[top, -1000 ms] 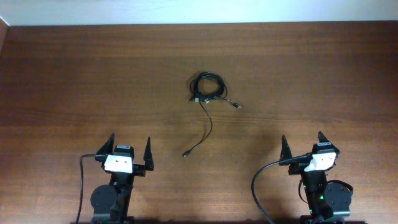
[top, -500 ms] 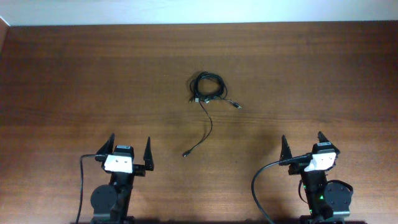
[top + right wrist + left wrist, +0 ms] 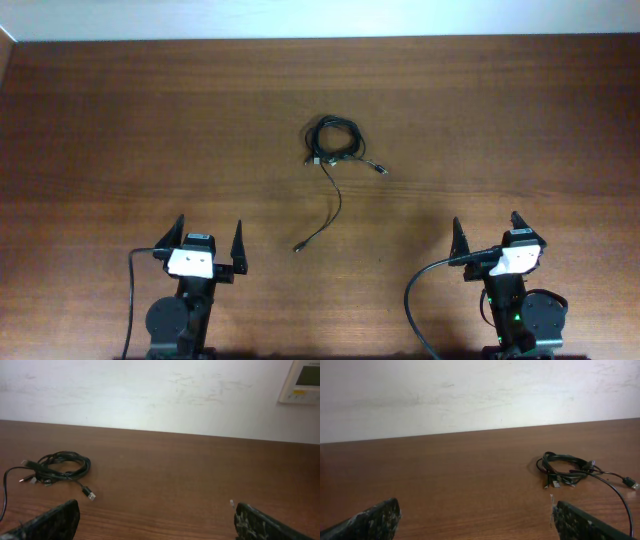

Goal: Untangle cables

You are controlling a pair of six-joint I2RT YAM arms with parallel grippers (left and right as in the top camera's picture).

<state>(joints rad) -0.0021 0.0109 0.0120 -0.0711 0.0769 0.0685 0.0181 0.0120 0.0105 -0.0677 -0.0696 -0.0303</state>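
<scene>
Since left claw [image 3: 210,222] and right claw [image 3: 486,218] sit released at the near edge of the counter [image 3: 100,150], you've untangled nothing yet: cables [image 3: 335,140] lie in one coiled bundle mid-counter, one tail trailing toward that edge.

From overhead the cables [image 3: 334,142] lie in a coil too small to count strands or read plugs, perhaps three cords. In the right wrist view one strand leaves the edge at 8 o'clock, and a wall panel [image 3: 305,382] is cropped at 2 o'clock.
</scene>
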